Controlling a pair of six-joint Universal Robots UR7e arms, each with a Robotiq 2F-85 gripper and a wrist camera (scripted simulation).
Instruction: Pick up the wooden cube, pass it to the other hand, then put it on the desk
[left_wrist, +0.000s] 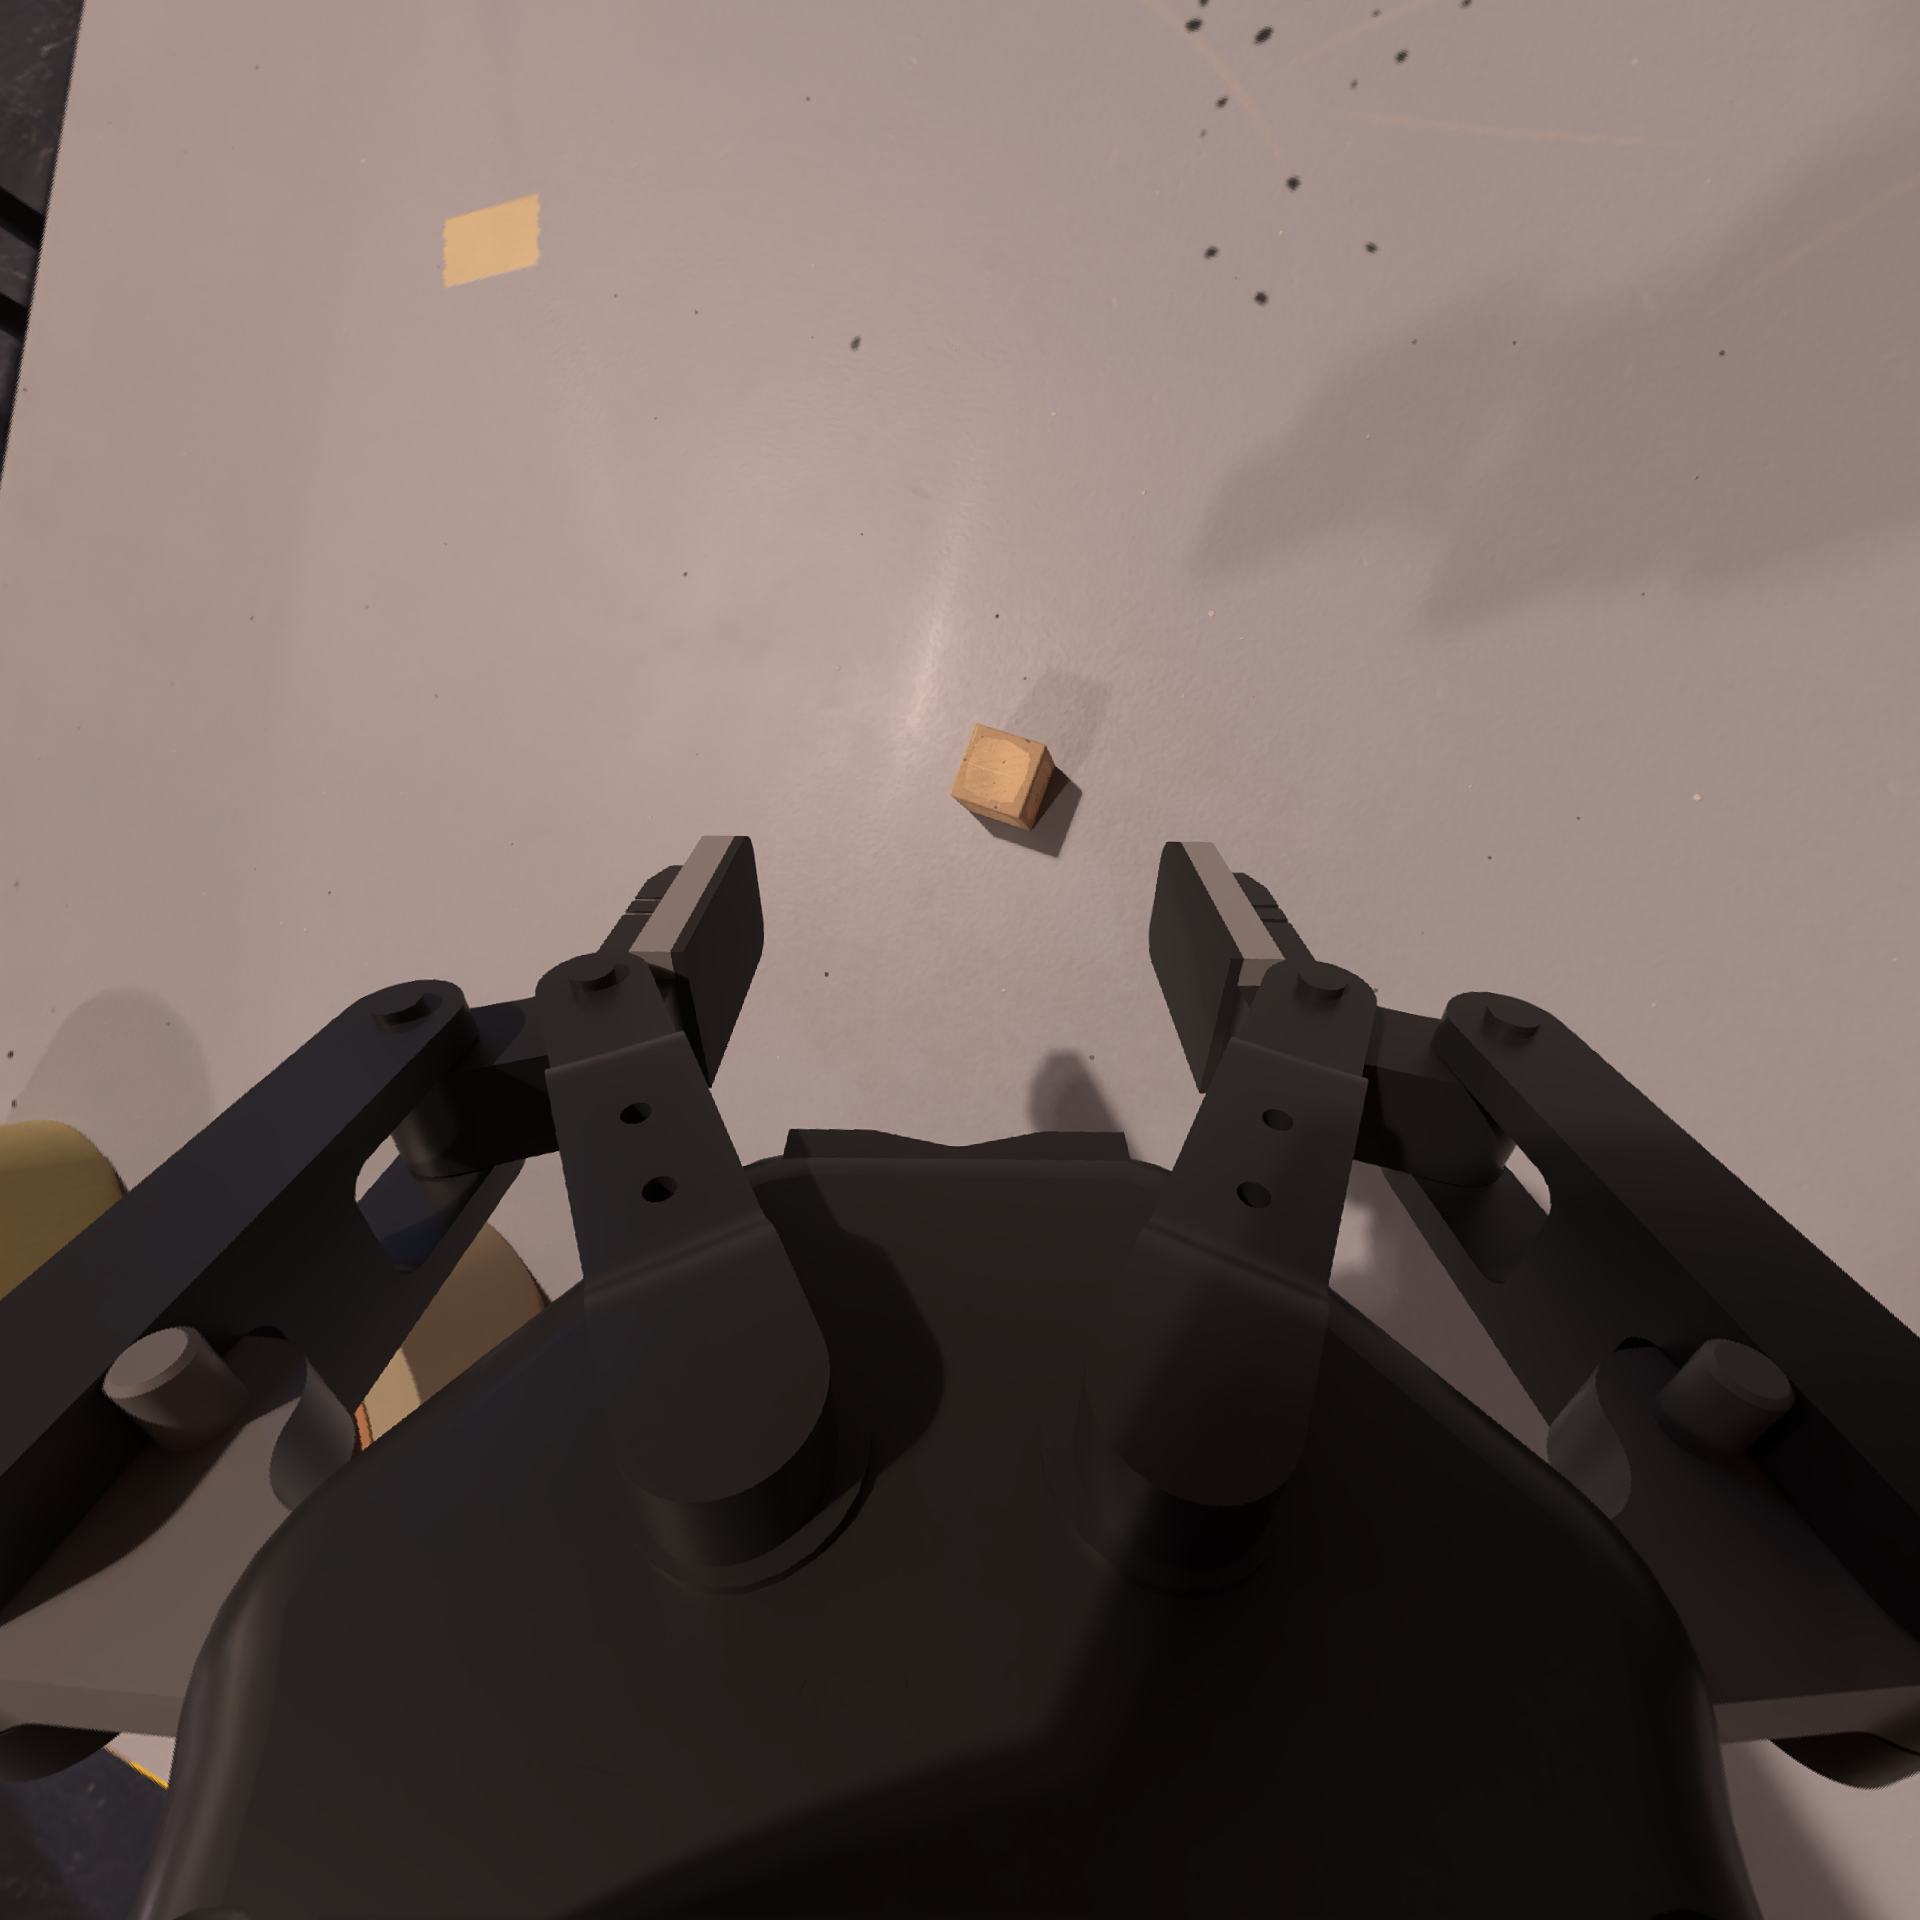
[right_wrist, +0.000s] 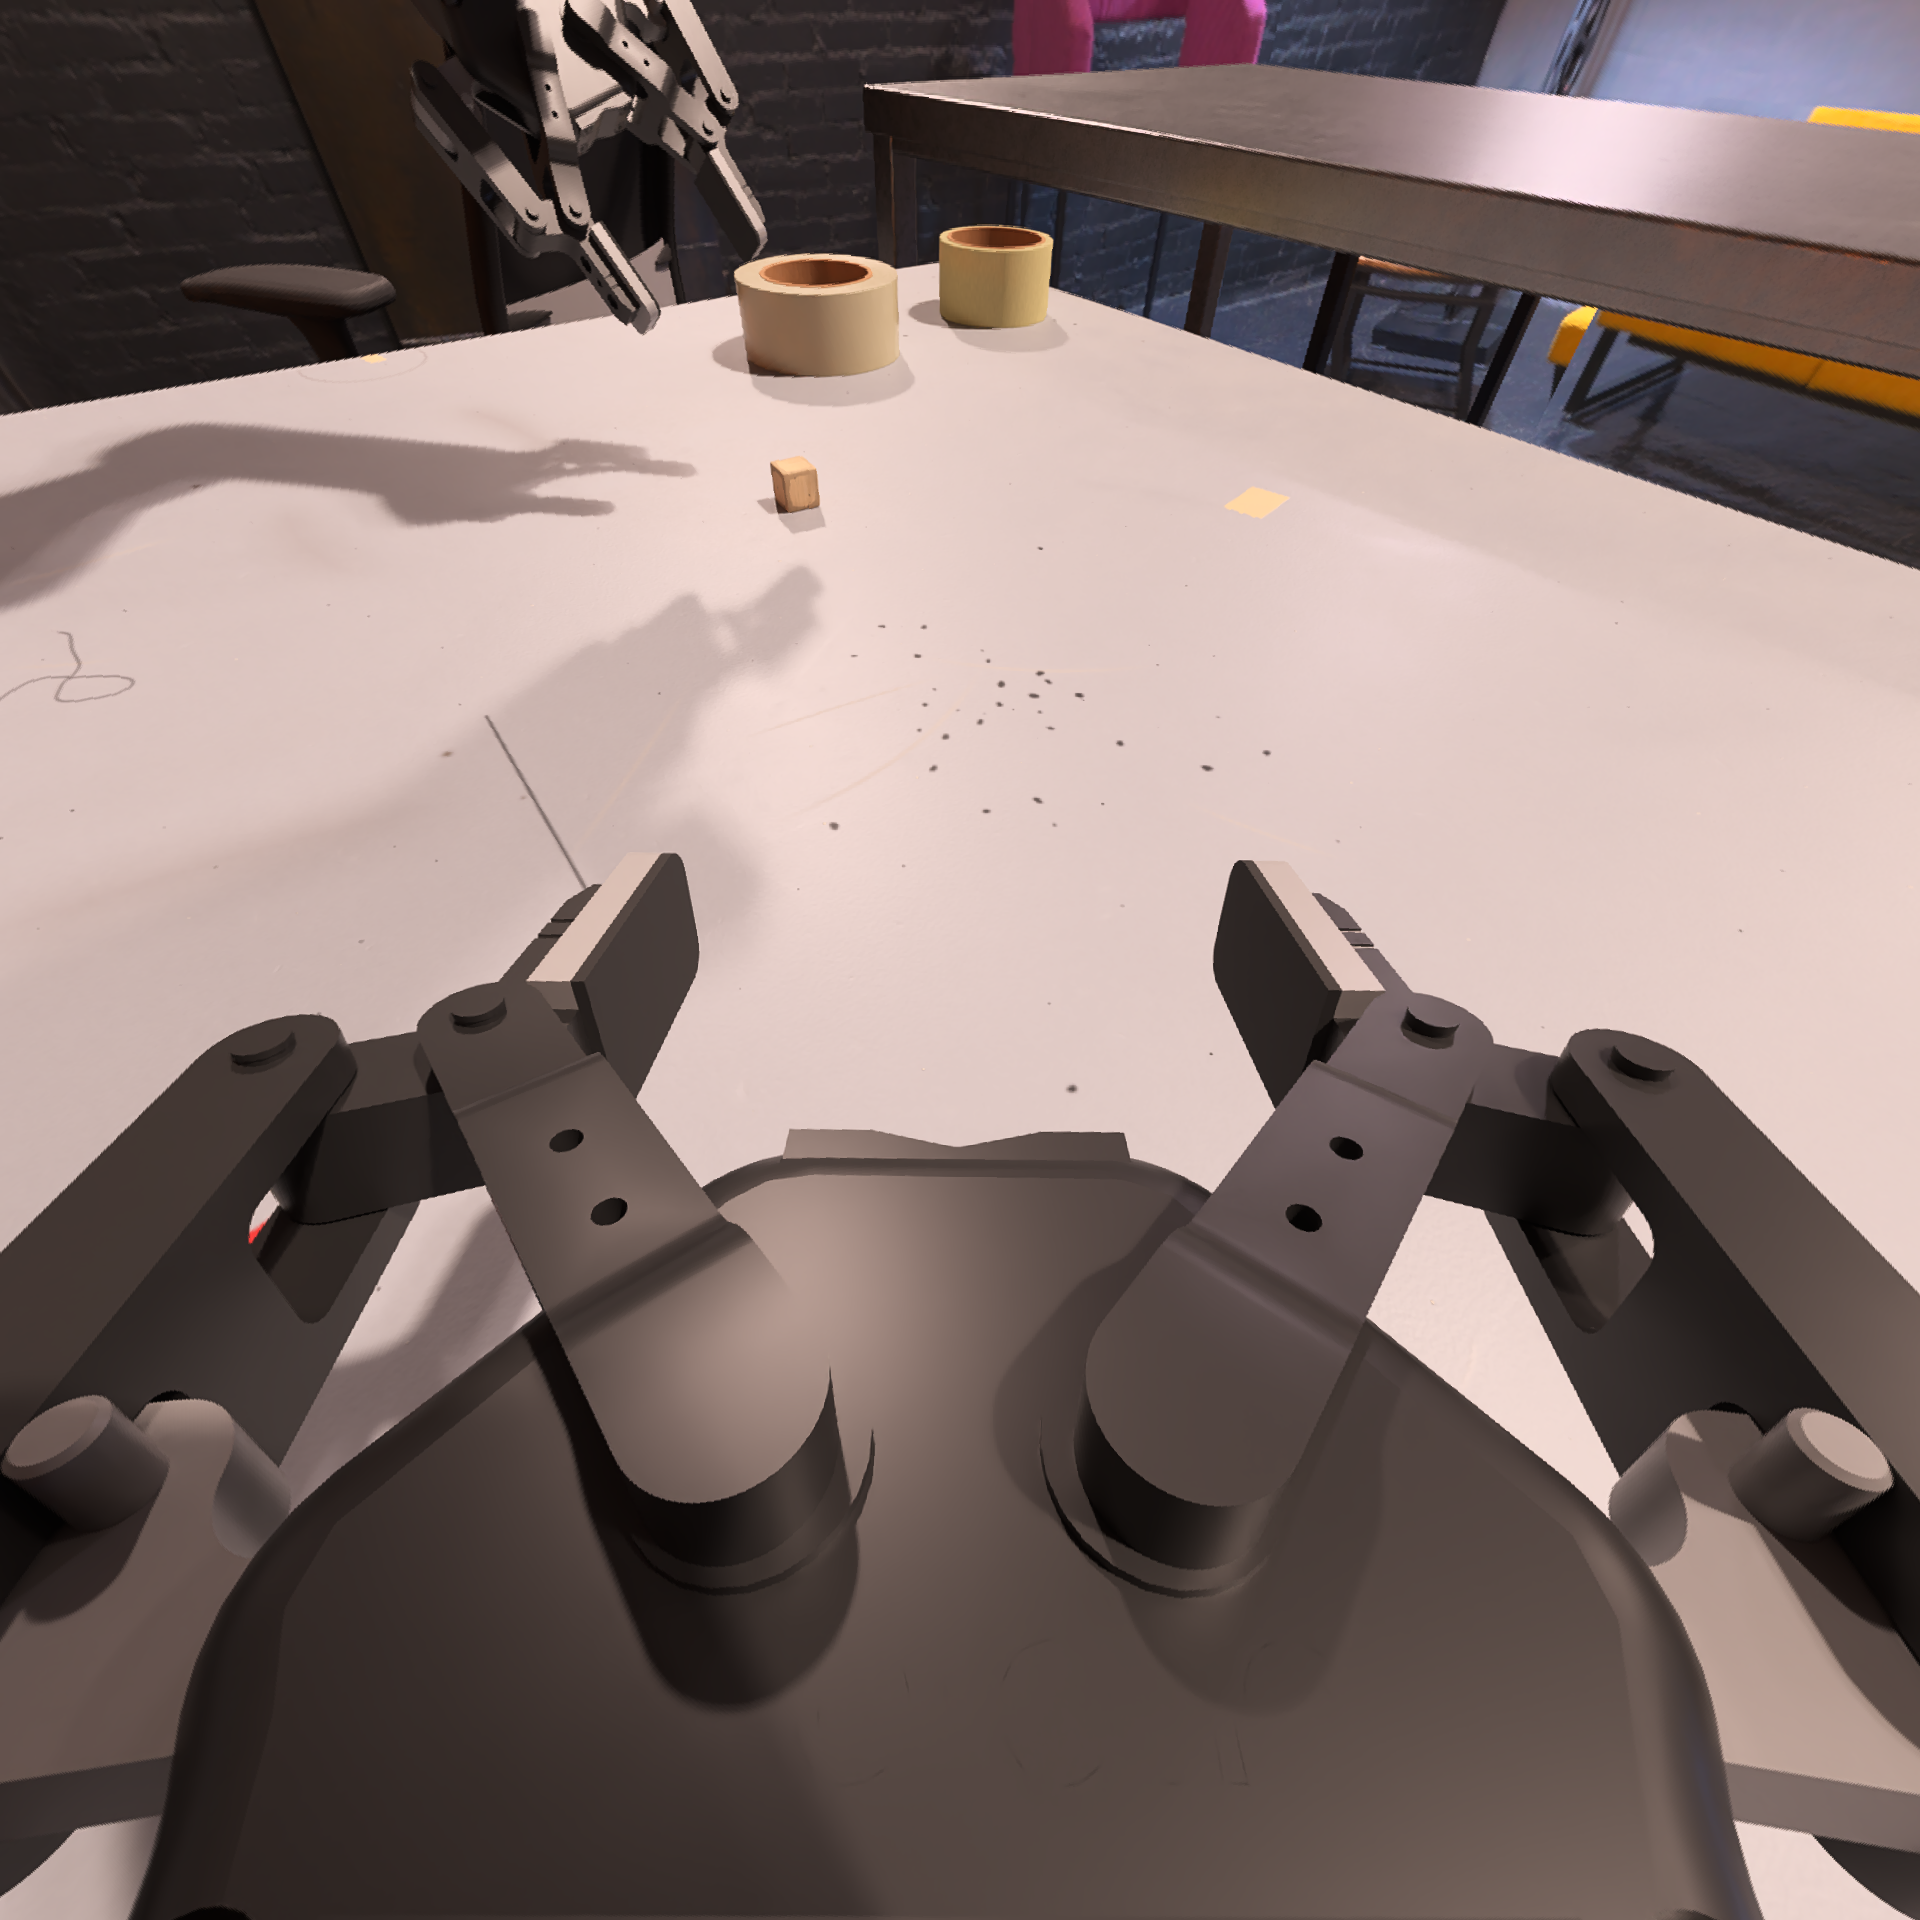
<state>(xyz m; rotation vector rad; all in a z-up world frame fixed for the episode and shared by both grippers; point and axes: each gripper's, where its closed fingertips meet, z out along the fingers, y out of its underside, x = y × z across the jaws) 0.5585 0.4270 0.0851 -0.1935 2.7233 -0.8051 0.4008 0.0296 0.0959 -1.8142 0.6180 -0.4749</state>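
A small wooden cube (left_wrist: 1003, 776) lies on the pale desk (left_wrist: 623, 520). My left gripper (left_wrist: 956, 894) hangs above the desk, open and empty, with the cube just beyond the gap between its fingertips. In the right wrist view the cube (right_wrist: 795, 484) sits far ahead on the desk (right_wrist: 1351, 727). My right gripper (right_wrist: 956, 914) is open and empty, low over the near part of the desk. The left gripper (right_wrist: 686, 270) shows there at the far end, open, up and to the left of the cube.
Two tape rolls (right_wrist: 818, 313) (right_wrist: 994, 276) stand at the desk's far edge behind the cube. A yellow patch of tape (left_wrist: 491, 239) (right_wrist: 1256, 503) lies flat on the desk. A dark table (right_wrist: 1403, 156) and a chair armrest (right_wrist: 291, 291) stand beyond the desk.
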